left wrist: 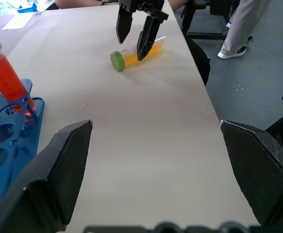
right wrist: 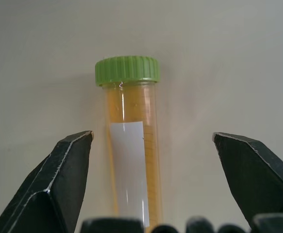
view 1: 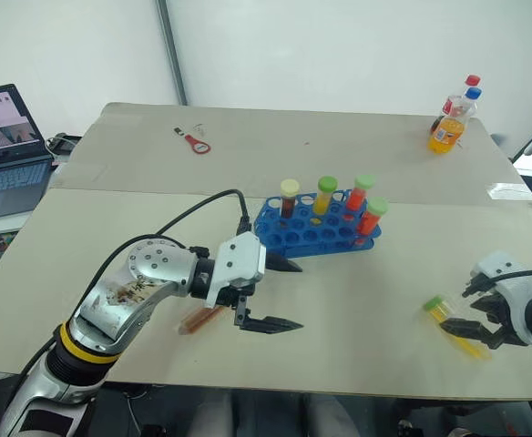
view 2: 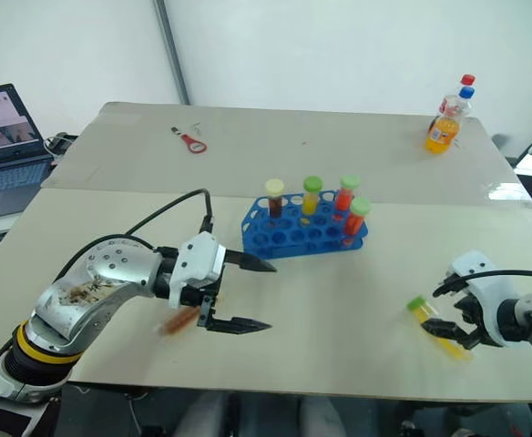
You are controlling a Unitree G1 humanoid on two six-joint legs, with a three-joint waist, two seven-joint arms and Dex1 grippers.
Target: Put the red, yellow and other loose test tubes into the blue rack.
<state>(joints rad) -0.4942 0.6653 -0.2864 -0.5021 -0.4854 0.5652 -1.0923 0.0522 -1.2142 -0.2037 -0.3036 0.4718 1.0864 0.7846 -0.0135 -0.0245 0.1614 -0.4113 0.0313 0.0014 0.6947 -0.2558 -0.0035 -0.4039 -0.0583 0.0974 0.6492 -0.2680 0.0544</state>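
Yellow tube (right wrist: 131, 155) flat on table (view 1: 357, 319) between right fingers (right wrist: 59, 184), spread wide, ungripped; left fingers (left wrist: 64, 174) wide, empty.

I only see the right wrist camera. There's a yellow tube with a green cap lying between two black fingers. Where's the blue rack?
Observer: The blue rack stands in the middle of the table, off to the left of your right hand.
Operator: Is anything in it?
Observer: Yes, four stand in it: a brown tube, a capped yellow tube and two red tubes.
Operator: Any more lying around?
Observer: One, an orange-brown tube, lies on the table under the open left hand.
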